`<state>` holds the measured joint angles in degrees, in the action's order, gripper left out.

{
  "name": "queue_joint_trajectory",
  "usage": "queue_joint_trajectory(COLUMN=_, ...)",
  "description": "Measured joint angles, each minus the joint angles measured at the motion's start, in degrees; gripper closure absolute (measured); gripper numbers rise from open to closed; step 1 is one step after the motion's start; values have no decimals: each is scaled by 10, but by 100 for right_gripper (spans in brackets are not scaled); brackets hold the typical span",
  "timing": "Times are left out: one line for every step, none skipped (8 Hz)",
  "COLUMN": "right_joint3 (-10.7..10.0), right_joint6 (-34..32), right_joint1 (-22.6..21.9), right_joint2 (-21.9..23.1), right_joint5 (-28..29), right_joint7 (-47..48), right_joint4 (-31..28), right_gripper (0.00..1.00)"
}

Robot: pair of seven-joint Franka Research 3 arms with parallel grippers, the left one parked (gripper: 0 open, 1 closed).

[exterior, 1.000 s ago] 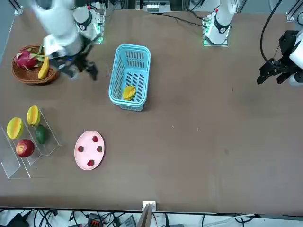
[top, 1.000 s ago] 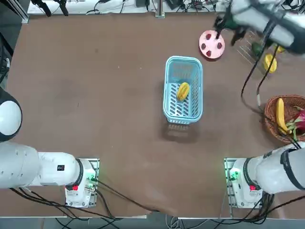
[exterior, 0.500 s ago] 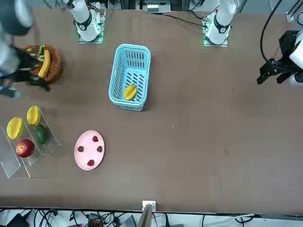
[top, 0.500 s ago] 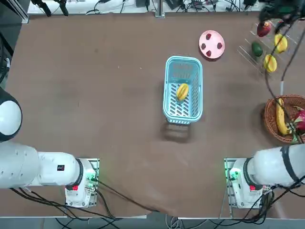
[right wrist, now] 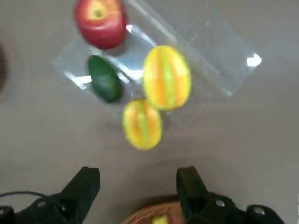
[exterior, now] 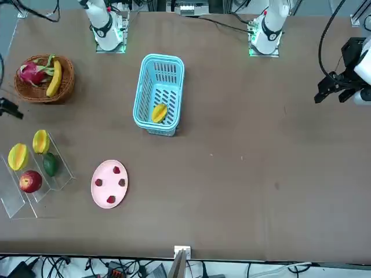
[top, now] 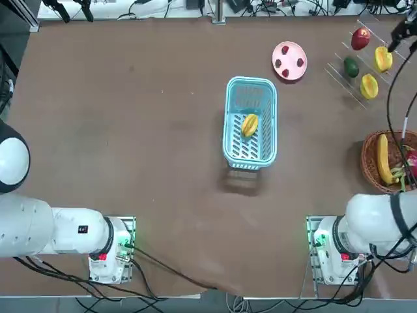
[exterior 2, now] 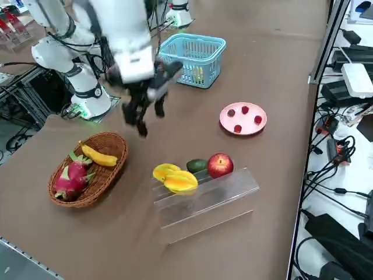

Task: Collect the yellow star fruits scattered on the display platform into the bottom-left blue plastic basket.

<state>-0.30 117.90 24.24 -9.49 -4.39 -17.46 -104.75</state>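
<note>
One yellow star fruit (top: 249,125) (exterior: 158,112) lies inside the blue plastic basket (top: 229,134) (exterior: 141,95) (exterior 2: 205,45) at mid-table. Two more star fruits (right wrist: 166,77) (right wrist: 142,123) (top: 383,59) (top: 369,85) (exterior: 18,156) (exterior: 40,141) (exterior 2: 180,182) (exterior 2: 165,170) rest on the clear display platform (right wrist: 224,51) (exterior 2: 204,201) (exterior: 14,202). My right gripper (right wrist: 138,186) (exterior 2: 148,119) (top: 401,34) (exterior: 8,109) hangs open and empty above the table, between the platform and the wicker basket, a short way from the nearer star fruit.
A red apple (right wrist: 100,22) (exterior 2: 220,164) and a green fruit (right wrist: 105,84) (exterior 2: 197,165) share the platform. The brown wicker basket (exterior 2: 111,143) (top: 371,147) holds a banana and a dragon fruit. A pink plate (exterior 2: 256,131) (top: 289,73) with small red pieces lies between rack and blue basket.
My right arm has swept from near the pink plate across to the table's right edge, over the gap beside the platform. The fruits and baskets have stayed put.
</note>
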Motion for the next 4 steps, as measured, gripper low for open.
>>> queue_joint_trajectory(right_joint3=1, right_joint6=34, right_joint1=10, right_joint2=-26, right_joint5=-4, right_joint7=-25, right_joint4=2, right_gripper=0)
queue_joint_trajectory(right_joint3=3, right_joint6=60, right_joint1=11, right_joint2=-49, right_joint5=-15, right_joint7=-52, right_joint4=7, right_gripper=0)
queue_joint_trajectory(right_joint3=4, right_joint6=76, right_joint1=13, right_joint2=-71, right_joint5=-25, right_joint7=-71, right_joint4=15, right_gripper=0)
queue_joint_trajectory(right_joint3=4, right_joint6=83, right_joint1=20, right_joint2=-97, right_joint5=-28, right_joint7=-93, right_joint4=35, right_gripper=0)
